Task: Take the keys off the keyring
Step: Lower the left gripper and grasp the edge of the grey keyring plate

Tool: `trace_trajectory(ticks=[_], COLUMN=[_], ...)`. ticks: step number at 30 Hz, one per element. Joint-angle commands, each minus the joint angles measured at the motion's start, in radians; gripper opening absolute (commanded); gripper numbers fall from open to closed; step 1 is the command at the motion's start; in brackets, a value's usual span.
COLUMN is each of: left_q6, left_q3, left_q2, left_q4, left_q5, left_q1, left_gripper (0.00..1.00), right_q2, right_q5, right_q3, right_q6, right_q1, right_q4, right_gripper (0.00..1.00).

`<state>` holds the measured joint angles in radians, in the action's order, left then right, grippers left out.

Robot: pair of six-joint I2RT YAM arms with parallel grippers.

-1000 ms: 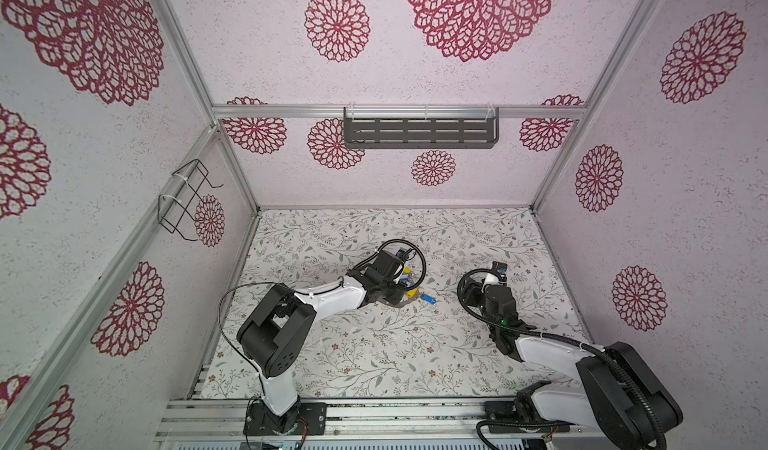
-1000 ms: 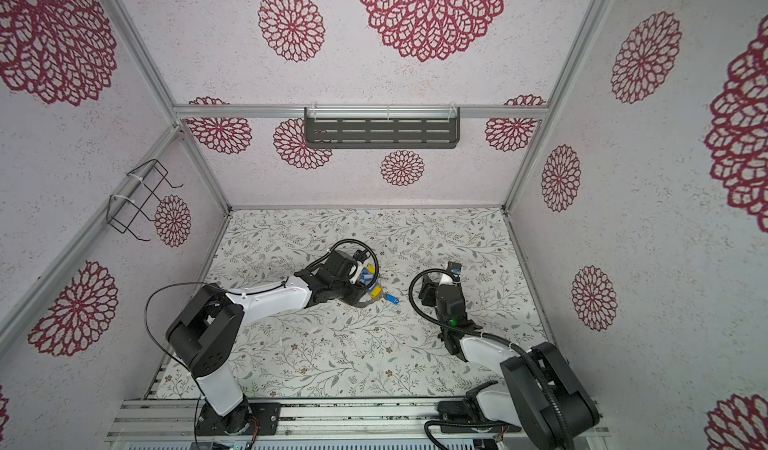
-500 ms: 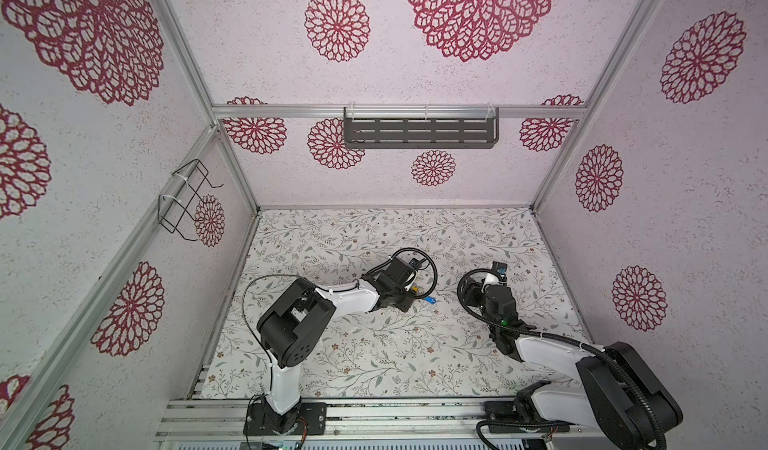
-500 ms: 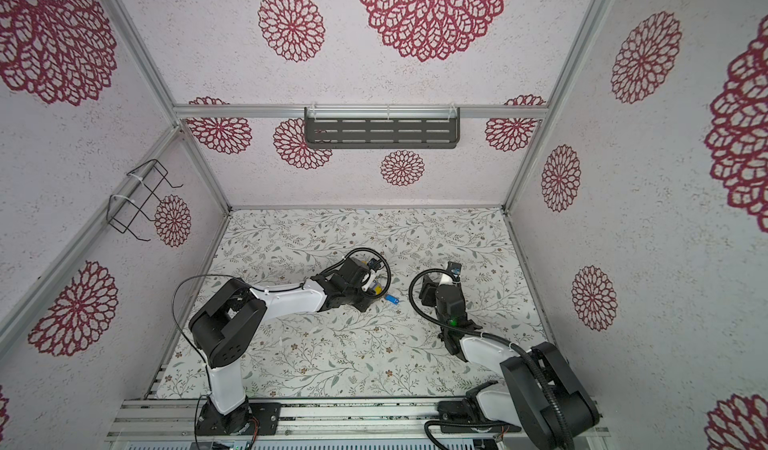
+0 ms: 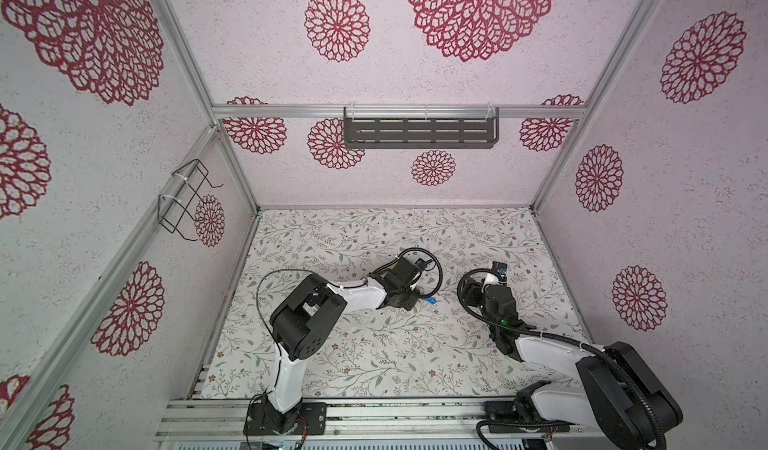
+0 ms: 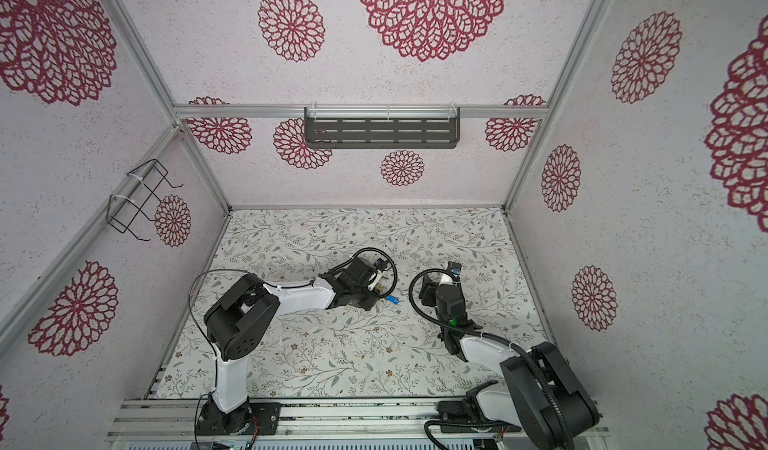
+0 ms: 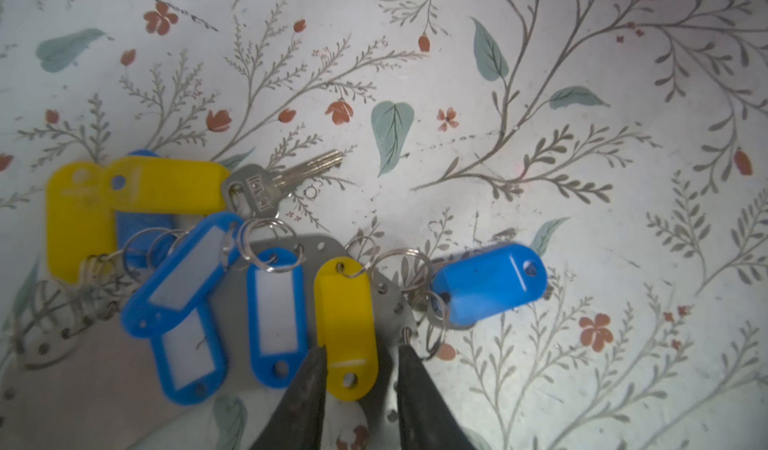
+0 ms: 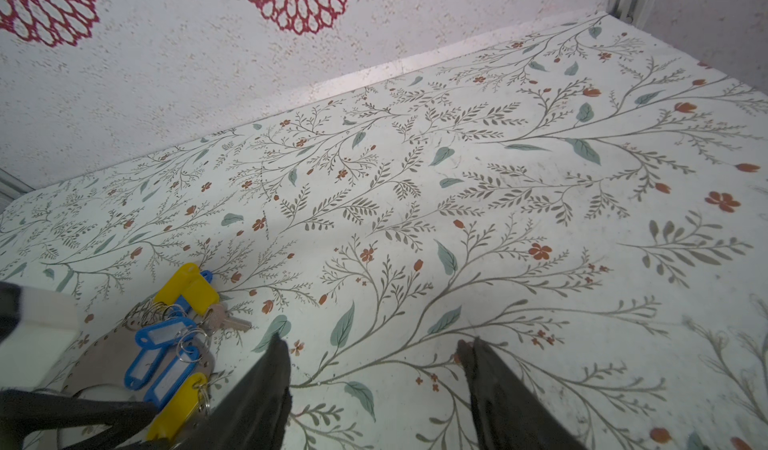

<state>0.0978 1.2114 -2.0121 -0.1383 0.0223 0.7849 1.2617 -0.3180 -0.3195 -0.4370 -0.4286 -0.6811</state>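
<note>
The wire basket point(image 5: 183, 206) and slotted shelf point(image 5: 419, 132) hang on the walls, well apart from the keys point(image 7: 276, 315), which lie on the table point(image 7: 540, 94), strung on the keyring point(image 7: 388, 306). The left gripper point(image 7: 362, 347) straddles a yellow tag point(image 7: 345, 302), grip unclear; the right gripper point(image 8: 372, 341) gapes wide above the table. In both top views the left arm point(image 5: 357, 298) hides most of the keys.

Floral tabletop point(image 5: 374, 235), red-medallion walls point(image 5: 478, 77) — slotted grey shelf point(image 5: 419, 134)

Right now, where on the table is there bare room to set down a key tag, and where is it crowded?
Bare: the far strip of table along the back wall, and the near middle between left arm and right arm. Crowded: the key tags at the left tool.
</note>
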Motion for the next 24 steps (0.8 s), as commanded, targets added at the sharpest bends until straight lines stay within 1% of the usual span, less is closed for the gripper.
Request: trace_trajectory(ticks=[1,7,11,14,24], left_q6=[-0.016,-0.015,-0.016,-0.018,-0.047], left_q3=[0.021,0.030,0.036,0.035,0.017], left_q2=[-0.015,-0.022,-0.023,-0.015,0.029], left_q4=[-0.004,-0.011,-0.016,-0.026,-0.058], left_q5=[0.008,0.005,0.007,0.015,0.059], left_q1=[0.020,0.026,0.028,0.031,0.054], left_gripper=[0.33,0.34,0.41,0.43,0.40], right_q2=[-0.027,-0.031,-0.031,-0.029,-0.023], right_q5=[-0.006,0.006,0.006,0.010,0.013], right_q3=[-0.004,-0.005,-0.006,-0.006,-0.008], right_q6=[0.012,0.011,0.011,0.011,0.012], right_q1=[0.004,0.006,0.005,0.007,0.007], right_q4=[-0.025,-0.026,-0.026,-0.026,-0.030], right_gripper=[0.71,0.71,0.71,0.72,0.71])
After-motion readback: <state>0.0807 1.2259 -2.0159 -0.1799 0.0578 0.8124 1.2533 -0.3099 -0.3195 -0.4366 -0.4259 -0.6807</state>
